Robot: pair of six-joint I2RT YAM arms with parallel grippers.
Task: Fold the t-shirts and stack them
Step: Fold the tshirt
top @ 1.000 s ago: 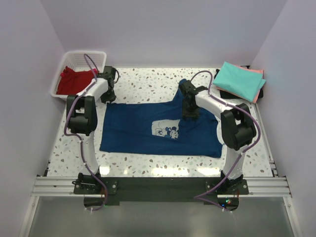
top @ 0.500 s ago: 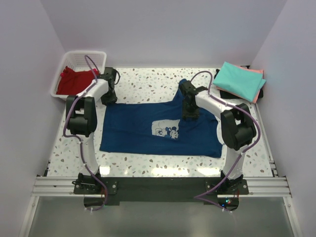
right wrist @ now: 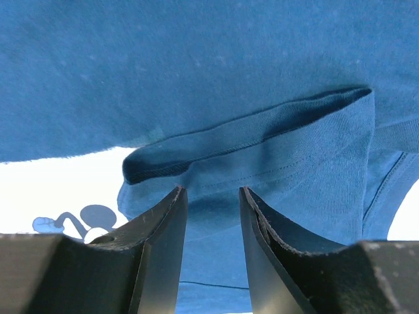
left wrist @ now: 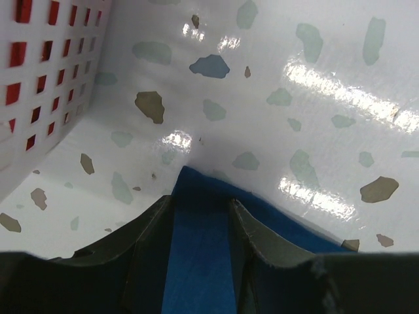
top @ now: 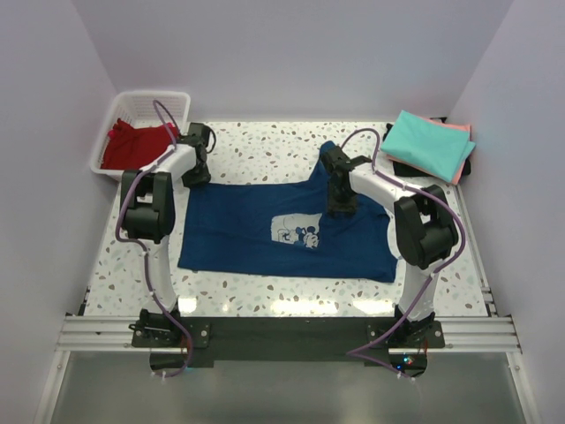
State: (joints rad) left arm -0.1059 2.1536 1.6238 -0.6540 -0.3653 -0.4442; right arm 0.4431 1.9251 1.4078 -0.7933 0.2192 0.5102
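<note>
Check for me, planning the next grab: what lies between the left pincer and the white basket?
Only bare speckled tabletop, shown in the left wrist view.

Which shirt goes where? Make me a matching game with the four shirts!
Things:
1. navy shirt
2. red shirt
3. teal shirt
4. pink shirt

Places:
A. in the white basket
B. lying on top, at the far right
C. spread flat in the middle of the table
D. underneath the teal shirt

Pairs: 1-C, 2-A, 3-B, 4-D
</note>
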